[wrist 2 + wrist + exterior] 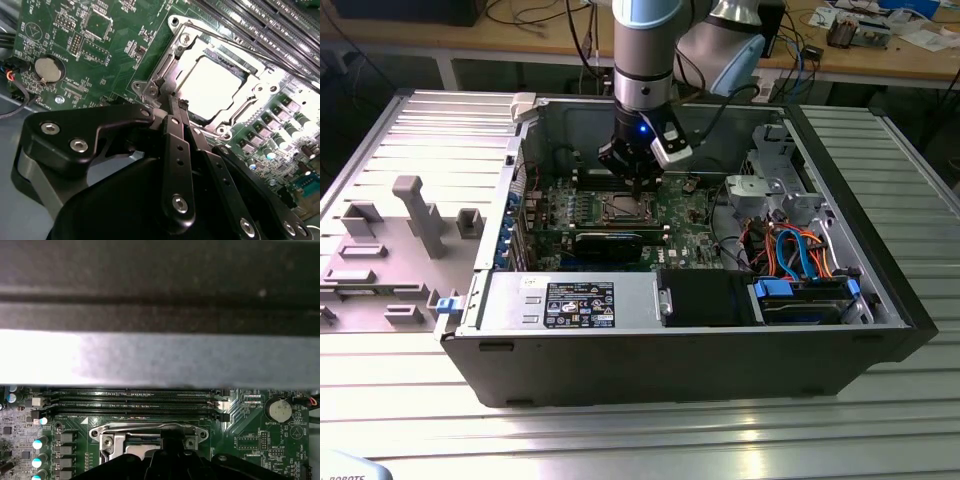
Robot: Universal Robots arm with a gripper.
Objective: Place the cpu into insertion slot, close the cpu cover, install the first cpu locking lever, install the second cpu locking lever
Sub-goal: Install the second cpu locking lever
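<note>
Pressing down at the socket's edge, the gripper [175,107] has its jaws pressed together, holding nothing, tips at the cover [220,55] near centre of the second wrist view. The cpu [212,85] sits in the slot [626,208] under the closed cover, so a locking lever looks in hand; latching it calls for a steady hooked push.

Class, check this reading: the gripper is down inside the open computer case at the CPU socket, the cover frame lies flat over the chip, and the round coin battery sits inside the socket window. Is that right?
Not quite. In the second wrist view the coin battery sits out on the green board, well apart from the insertion slot. The rest holds: the gripper is at the socket's edge, and the cpu cover lies flat around the cpu.
</note>
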